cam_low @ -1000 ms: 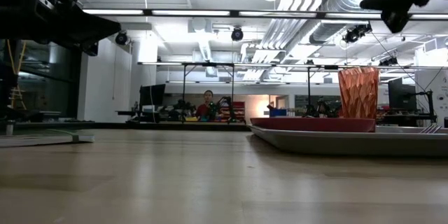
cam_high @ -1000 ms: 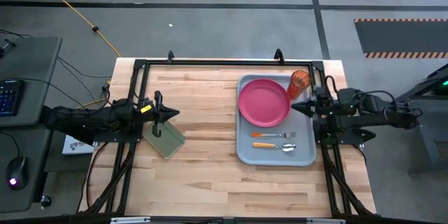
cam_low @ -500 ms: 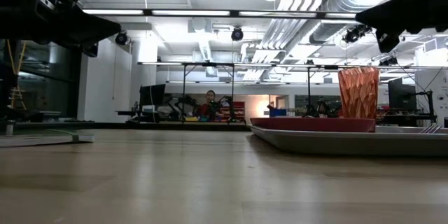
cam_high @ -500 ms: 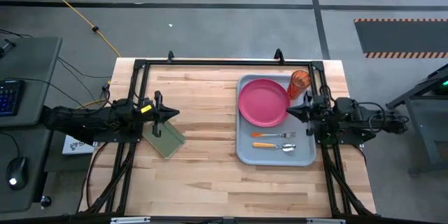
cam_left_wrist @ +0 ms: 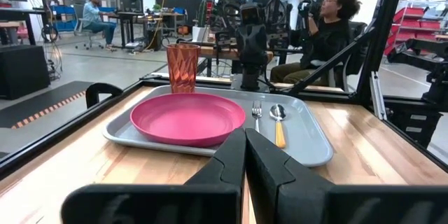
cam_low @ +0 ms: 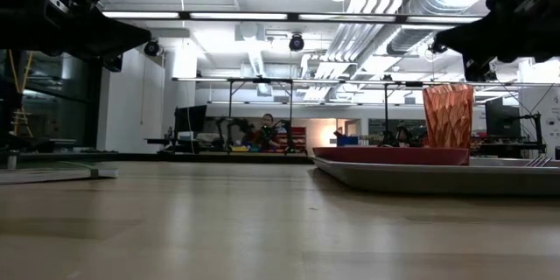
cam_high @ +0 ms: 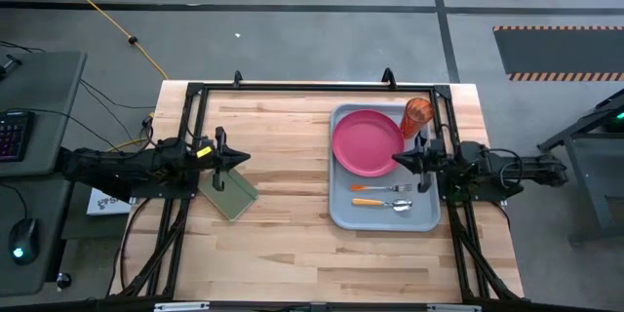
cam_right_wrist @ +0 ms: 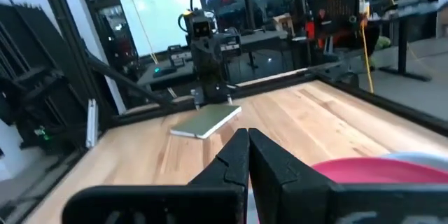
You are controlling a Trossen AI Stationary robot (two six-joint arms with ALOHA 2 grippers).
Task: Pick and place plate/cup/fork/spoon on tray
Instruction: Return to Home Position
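Now all four things lie on the tray (cam_high: 343,216) at the right of the high view: plate (cam_high: 368,142) in its upper part, cup (cam_high: 417,113) at its upper right corner, fork (cam_high: 382,188) and spoon (cam_high: 383,203) side by side below the plate, long axes running left to right. The right arm (cam_high: 478,168) reaches in from frame right, its jaws pressed together and empty over the plate's lower right rim, so a retreat rightward should clear everything. The left arm (cam_high: 146,164) waits at the left of the counter (cam_high: 292,234), jaws likewise pressed together.
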